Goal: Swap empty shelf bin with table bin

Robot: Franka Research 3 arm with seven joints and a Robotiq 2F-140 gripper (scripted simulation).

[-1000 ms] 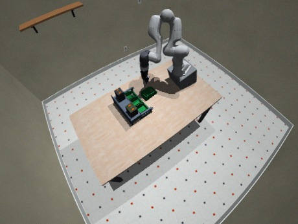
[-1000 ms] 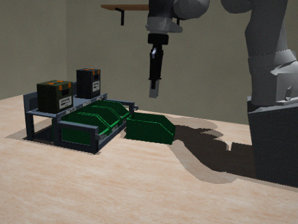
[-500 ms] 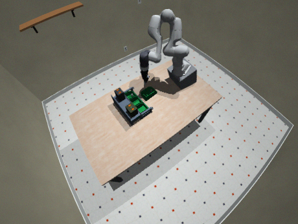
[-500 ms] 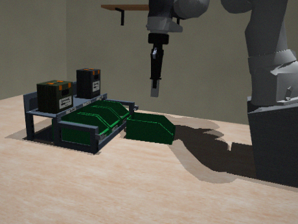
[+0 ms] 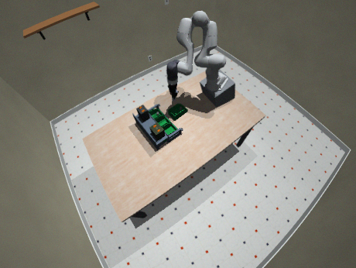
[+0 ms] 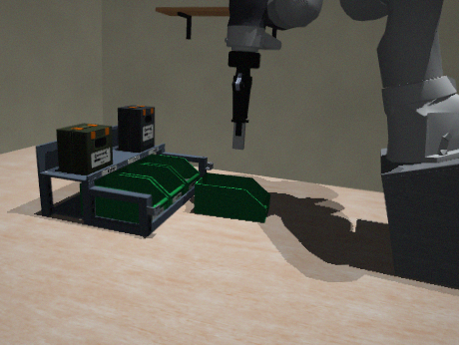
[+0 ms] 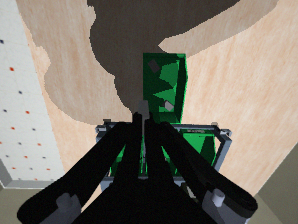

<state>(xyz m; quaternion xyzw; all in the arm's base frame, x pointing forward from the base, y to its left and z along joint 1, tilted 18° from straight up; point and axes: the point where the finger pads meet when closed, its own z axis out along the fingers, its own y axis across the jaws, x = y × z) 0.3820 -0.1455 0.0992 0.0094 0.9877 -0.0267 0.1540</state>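
Note:
My gripper [image 5: 174, 98] [image 6: 238, 145] [image 7: 143, 107] points down, shut and empty, well above the table bin. The table bin [image 5: 178, 111] [image 6: 229, 201] is green and stands on its base in front of the shelf, its low front away from the shelf. In the wrist view the table bin [image 7: 173, 80] holds small parts, among them a light one [image 7: 169, 105] and a dark one [image 7: 153, 65]. The shelf [image 5: 150, 126] [image 6: 120, 227] [image 7: 225, 150] holds green bins side by side, open fronts out. The near shelf bin [image 5: 169, 128] [image 6: 120, 206] looks level. My fingers partly hide the shelf bins in the wrist view.
A dark box [image 5: 142, 111] [image 6: 136, 130] and an olive box [image 5: 157, 131] [image 6: 82, 150] stand on the shelf's upper board. The shelf's side rails end in front posts. The arm's base block [image 5: 217, 91] [image 6: 419, 214] stands beyond the table bin, opposite the shelf.

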